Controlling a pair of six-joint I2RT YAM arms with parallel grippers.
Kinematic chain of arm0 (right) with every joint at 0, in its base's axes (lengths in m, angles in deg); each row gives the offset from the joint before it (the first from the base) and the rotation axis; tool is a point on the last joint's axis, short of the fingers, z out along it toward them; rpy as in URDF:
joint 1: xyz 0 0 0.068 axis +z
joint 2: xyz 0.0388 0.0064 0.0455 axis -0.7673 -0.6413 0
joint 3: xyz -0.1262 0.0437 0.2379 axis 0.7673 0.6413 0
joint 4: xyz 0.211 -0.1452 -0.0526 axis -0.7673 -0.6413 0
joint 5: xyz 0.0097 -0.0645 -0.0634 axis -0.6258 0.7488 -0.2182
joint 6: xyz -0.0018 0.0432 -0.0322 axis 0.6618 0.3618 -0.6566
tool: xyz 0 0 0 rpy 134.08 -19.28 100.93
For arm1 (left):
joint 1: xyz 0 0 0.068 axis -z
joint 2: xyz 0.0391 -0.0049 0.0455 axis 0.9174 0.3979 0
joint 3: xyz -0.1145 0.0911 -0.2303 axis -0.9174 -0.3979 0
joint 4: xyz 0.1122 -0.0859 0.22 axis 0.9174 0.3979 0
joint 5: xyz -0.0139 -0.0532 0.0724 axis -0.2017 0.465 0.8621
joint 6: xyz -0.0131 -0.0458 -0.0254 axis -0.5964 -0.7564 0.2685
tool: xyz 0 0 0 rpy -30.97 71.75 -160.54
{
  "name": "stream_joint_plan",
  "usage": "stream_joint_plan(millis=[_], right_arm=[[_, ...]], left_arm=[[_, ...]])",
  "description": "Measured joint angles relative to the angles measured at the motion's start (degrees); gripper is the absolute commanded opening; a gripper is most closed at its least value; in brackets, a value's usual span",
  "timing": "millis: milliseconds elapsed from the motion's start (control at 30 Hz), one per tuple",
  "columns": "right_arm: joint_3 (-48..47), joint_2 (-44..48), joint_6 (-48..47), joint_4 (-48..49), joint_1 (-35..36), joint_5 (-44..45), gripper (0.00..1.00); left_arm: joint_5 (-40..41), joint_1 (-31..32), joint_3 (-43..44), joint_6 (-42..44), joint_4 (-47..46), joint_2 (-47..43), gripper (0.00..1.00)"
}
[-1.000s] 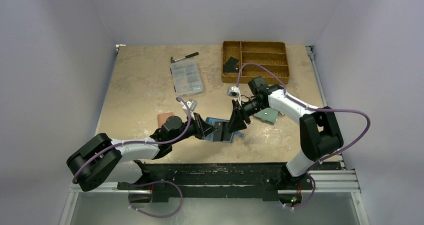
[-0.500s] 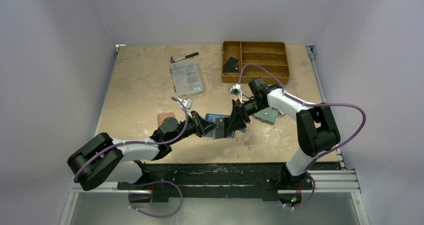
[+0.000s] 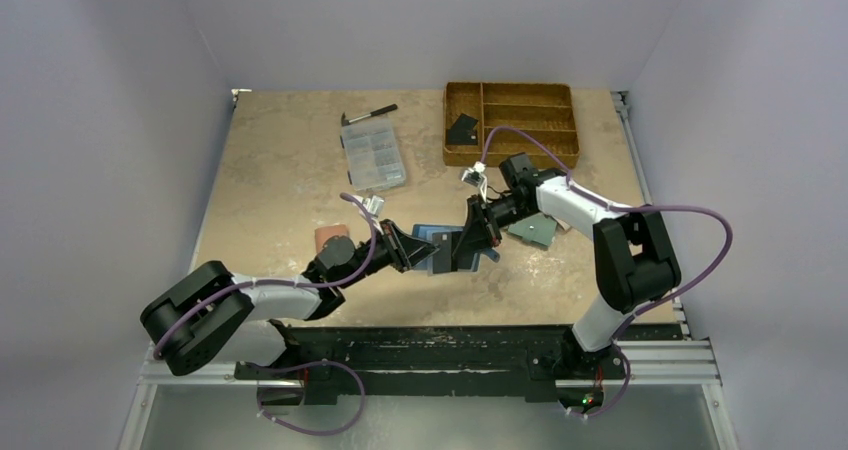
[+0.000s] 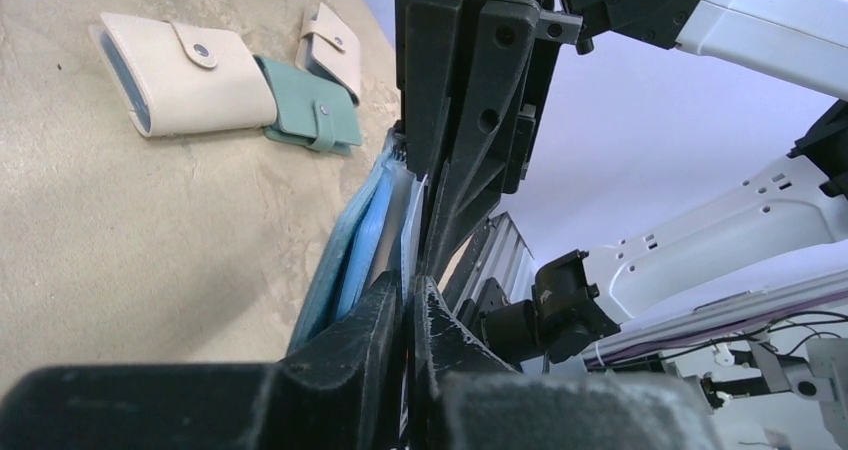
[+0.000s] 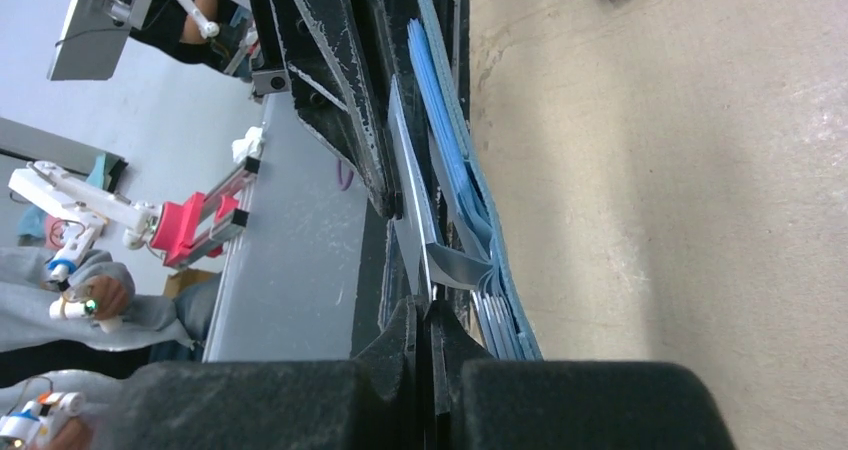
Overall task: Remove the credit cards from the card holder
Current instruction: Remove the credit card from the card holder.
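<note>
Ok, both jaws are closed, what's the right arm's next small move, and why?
Probably draw the right arm straight back, sliding the thin greyish card out of the light blue bifold card holder. The right jaws appear shut on the card's edge, and the left jaws clamp the holder.

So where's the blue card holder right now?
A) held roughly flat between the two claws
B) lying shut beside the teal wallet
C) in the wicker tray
A: the card holder is held roughly flat, leaves fanned, the left claw and right claw shut on it.
</note>
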Motion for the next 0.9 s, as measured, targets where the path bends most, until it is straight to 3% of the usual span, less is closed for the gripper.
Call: stream_joint_plan(millis=[133,300,400,567,900], right_arm=[[0.00,-0.02,0.35,0.15,0.04,0.50,0.00],[0.00,-0.87,0.55,0.72,0.04,2.45,0.00],[0.00,-1.95,0.68,1.16,0.02,3.76,0.00],[0.02,-3.76,1.22,1.51,0.02,6.62,0.00],[0.02,-5.46,1.40,2.80,-0.68,14.99,0.00]], left_arm=[[0.57,0.00,-0.31,-0.42,0.09,0.00,0.27],[1.33,0.00,-0.92,-0.92,0.39,0.00,0.30],[1.84,-0.07,-1.86,-1.07,0.50,0.00,0.25],[3.43,-0.44,-4.35,-1.31,0.20,0.63,0.00],[5.35,-1.68,-8.85,-1.18,1.68,3.10,0.00]])
